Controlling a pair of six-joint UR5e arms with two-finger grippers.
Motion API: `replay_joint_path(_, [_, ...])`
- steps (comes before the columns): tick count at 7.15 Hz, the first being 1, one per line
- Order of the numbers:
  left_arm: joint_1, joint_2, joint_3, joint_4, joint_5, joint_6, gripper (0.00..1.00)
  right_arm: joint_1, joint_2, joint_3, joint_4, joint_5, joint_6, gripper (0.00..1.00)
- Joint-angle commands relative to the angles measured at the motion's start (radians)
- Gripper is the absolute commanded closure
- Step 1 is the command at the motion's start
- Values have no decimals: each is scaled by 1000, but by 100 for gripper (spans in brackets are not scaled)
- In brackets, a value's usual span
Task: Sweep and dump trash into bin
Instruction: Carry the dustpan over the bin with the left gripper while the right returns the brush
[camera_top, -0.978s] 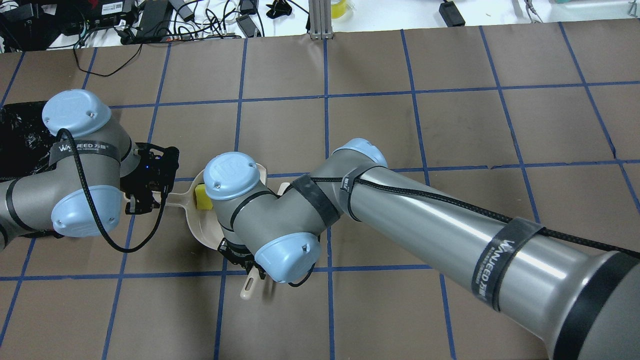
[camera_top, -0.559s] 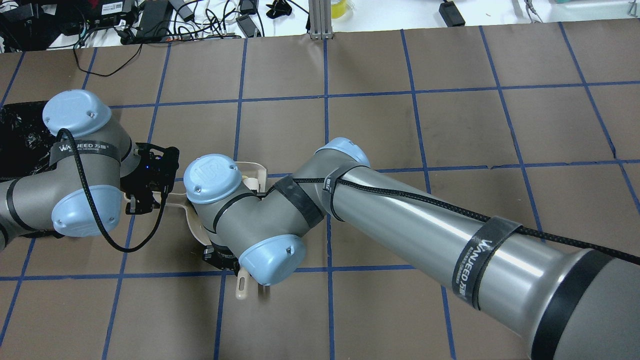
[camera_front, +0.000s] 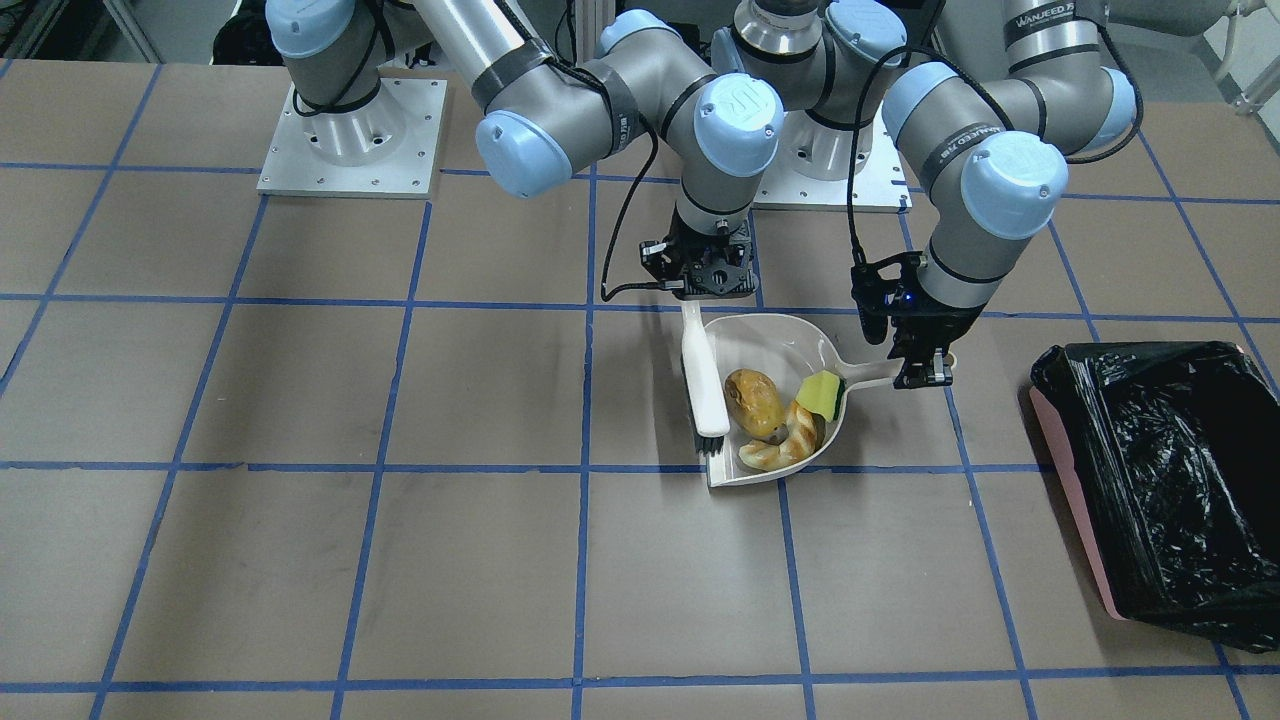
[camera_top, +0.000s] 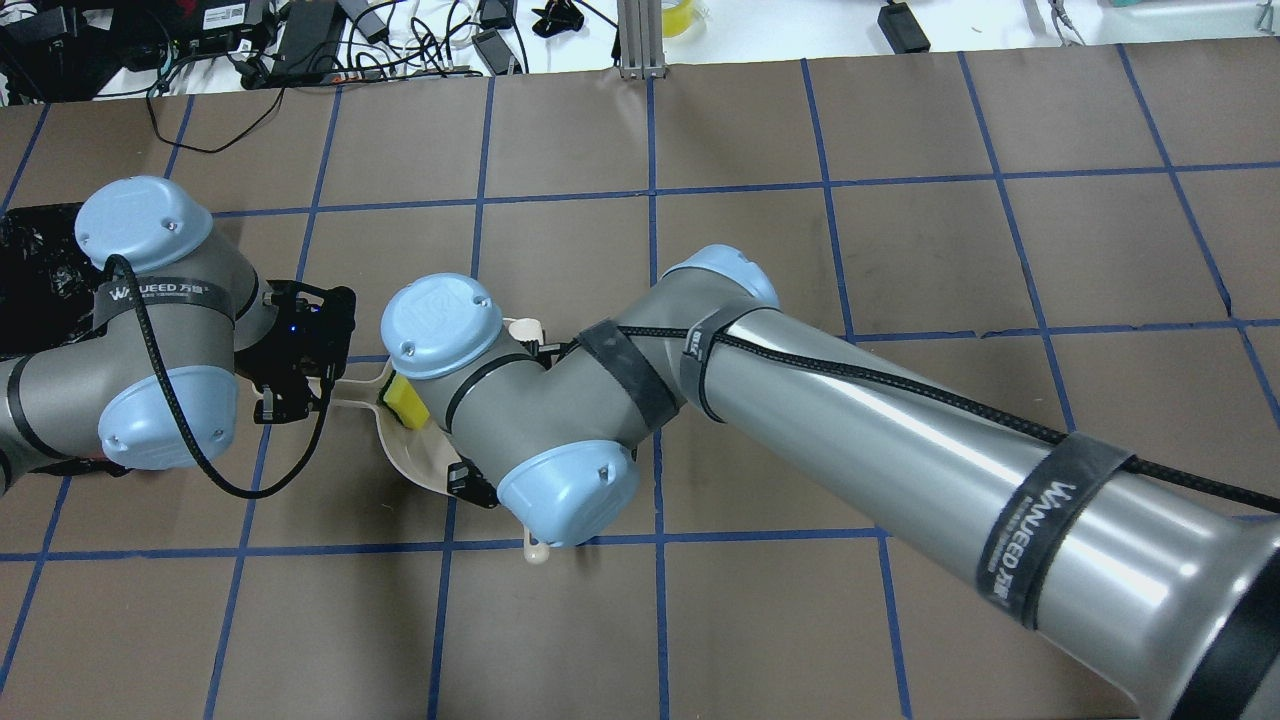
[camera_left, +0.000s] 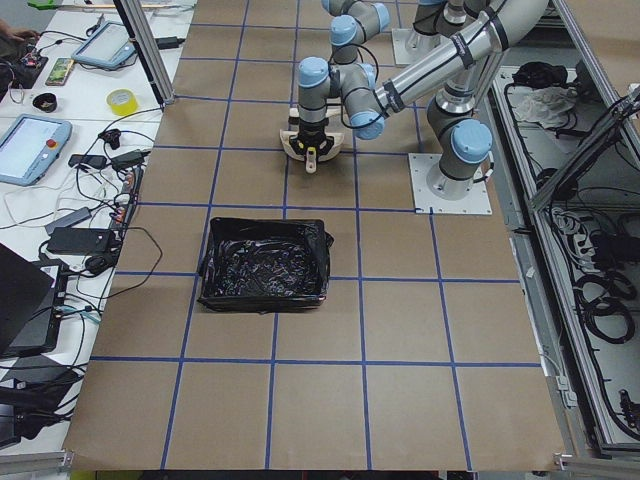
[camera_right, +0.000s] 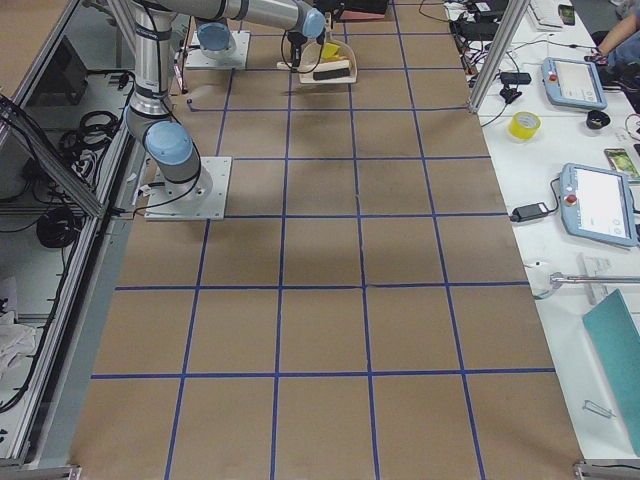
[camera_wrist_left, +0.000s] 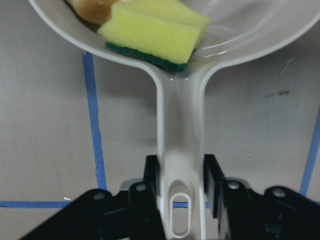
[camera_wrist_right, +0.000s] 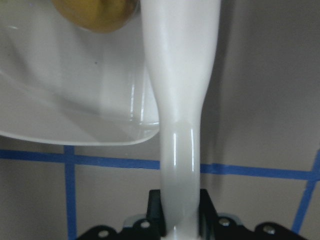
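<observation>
The cream-white dustpan (camera_front: 765, 345) lies on the table and holds all the trash: the yellow-brown potato-like lump (camera_front: 754, 403), the tan croissant-like piece (camera_front: 790, 440) and the yellow sponge (camera_front: 822, 395) with its green side. My left gripper (camera_front: 920, 365) is shut on the dustpan handle (camera_wrist_left: 180, 150). My right gripper (camera_front: 700, 290) is shut on the handle of a white brush (camera_front: 703, 375), whose bristles rest at the pan's open edge beside the lump. The bin (camera_front: 1180, 480), pink with a black bag, stands apart on my left.
The table is brown paper with a blue tape grid. In the overhead view my right arm covers most of the dustpan (camera_top: 420, 465); the sponge (camera_top: 405, 398) shows. Cables and electronics (camera_top: 300, 40) lie beyond the far edge. The bin (camera_left: 265, 262) looks empty.
My right wrist swung left over the dustpan, then back right and away from me; the brush handle's end moved right. The sponge shows again. My left arm has barely moved.
</observation>
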Motion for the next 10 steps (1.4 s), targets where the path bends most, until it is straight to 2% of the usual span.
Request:
replay_joint_path(1, [9, -7, 1, 4, -42, -1, 100, -145, -95, 2, 126, -17, -103, 97])
replay_joint_path(3, [110, -13, -1, -14, -201, 7, 100, -378, -138, 5, 205, -54, -262, 97])
replay_joint_path(4, [153, -10, 4, -16, -252, 9, 100, -516, -135, 0, 190, -97, -365, 98])
replay_joint_path(5, [205, -10, 42, -83, -289, 6, 100, -664, -126, -5, 185, -81, -544, 98])
replay_joint_path(6, [268, -10, 139, -207, -296, 16, 100, -769, -111, -6, 180, -90, -678, 98])
replay_joint_path(8, [401, -45, 385, -472, -313, 65, 100, -923, -73, -9, 127, -91, -795, 98])
replay_joint_path(9, [441, -59, 465, -540, -313, 59, 100, -986, -19, -11, 67, -96, -862, 98])
replay_joint_path(10, [506, -72, 508, -548, -311, 50, 100, -1005, 12, -17, 30, -146, -881, 99])
